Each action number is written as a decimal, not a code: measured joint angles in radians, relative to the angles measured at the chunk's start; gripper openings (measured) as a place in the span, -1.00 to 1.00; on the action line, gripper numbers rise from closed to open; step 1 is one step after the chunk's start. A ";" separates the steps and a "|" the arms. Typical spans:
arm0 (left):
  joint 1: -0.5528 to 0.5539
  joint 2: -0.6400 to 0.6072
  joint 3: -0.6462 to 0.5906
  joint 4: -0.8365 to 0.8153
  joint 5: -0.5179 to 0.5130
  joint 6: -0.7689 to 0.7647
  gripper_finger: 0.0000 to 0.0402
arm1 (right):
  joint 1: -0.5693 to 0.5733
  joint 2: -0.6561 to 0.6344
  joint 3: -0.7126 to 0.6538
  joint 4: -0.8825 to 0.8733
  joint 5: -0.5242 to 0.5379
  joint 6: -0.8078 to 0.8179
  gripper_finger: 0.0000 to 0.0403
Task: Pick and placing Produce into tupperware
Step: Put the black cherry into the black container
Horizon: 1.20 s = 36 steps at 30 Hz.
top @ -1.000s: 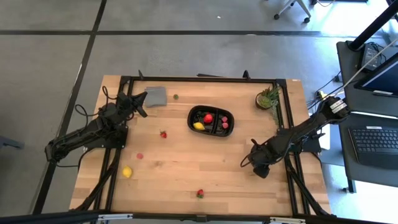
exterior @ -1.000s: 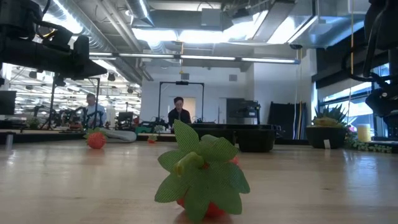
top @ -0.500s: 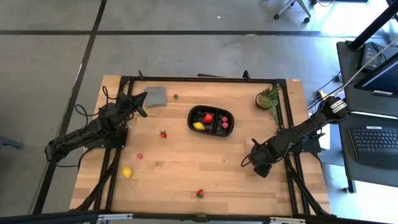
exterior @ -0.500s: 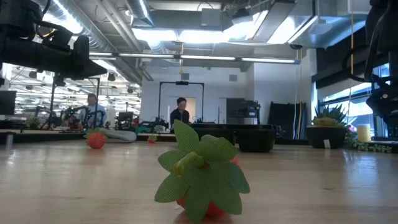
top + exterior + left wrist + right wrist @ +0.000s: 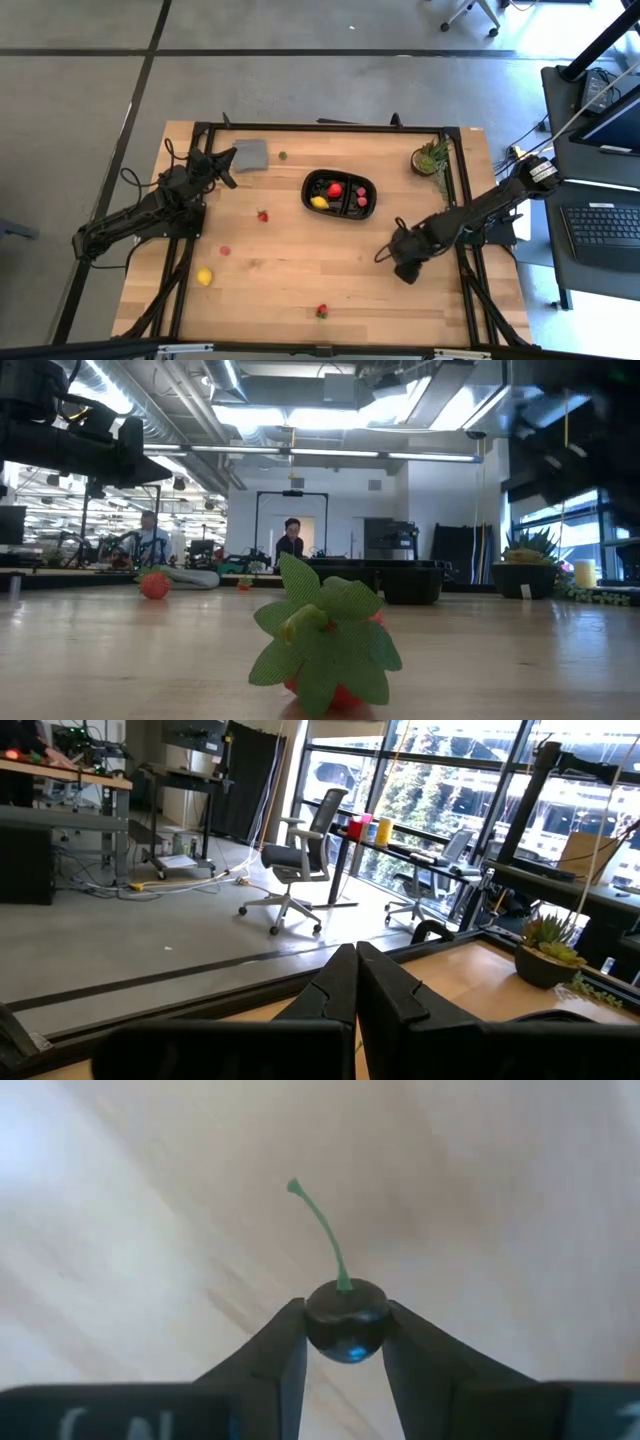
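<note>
Closest to the table-level camera, a toy strawberry (image 5: 325,650) with a large green leaf top lay on the wooden table (image 5: 280,290), untouched near the front edge. Farther back on the right side, the right gripper (image 5: 343,1342) was pinching a small dark cherry (image 5: 346,1320) by its round body, its green stem standing up above the fingers (image 5: 275,1355). A second before, that gripper had stood lower and farther right; it had since shifted toward the middle of the table, so the cherry appeared to be picked and on its way. The black tupperware (image 5: 340,192) sat beyond it, toward the far side of the table, already holding a red piece, a yellow piece and pink pieces. Well apart on the left, a lemon (image 5: 204,276), a pink piece (image 5: 225,251) and another strawberry (image 5: 262,215) remained loose on the wood. At the far left corner, the left gripper (image 5: 357,982) waited with fingers pressed together, beside a flat grey square (image 5: 250,155).
</note>
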State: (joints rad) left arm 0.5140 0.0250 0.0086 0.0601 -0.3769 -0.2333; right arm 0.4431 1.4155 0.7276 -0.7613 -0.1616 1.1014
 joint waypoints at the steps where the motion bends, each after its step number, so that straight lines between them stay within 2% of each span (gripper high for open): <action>1: 0.000 0.000 0.000 0.000 0.000 0.000 -1.00 | -0.020 0.000 0.027 0.007 0.022 -0.020 -0.42; 9: 0.000 0.000 0.000 0.000 0.000 0.000 -1.00 | -0.219 -0.001 0.248 0.005 0.192 -0.230 -0.42; 14: 0.000 0.000 0.000 0.000 0.000 0.000 -1.00 | -0.350 -0.002 0.337 0.124 0.255 -0.397 -0.42; 18: 0.000 0.000 0.000 0.000 0.000 0.000 -1.00 | -0.459 0.004 0.361 0.293 0.261 -0.520 -0.42; 24: 0.001 0.000 0.000 0.000 0.000 0.000 -1.00 | -0.576 0.058 0.362 0.501 0.260 -0.596 -0.42; 36: 0.001 0.000 0.000 0.000 0.000 0.007 -1.00 | -0.616 0.311 0.362 0.535 0.190 -0.609 -0.41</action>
State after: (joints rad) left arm 0.5148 0.0250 0.0086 0.0601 -0.3771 -0.2260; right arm -0.1730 1.7269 1.0895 -0.2267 0.0286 0.4919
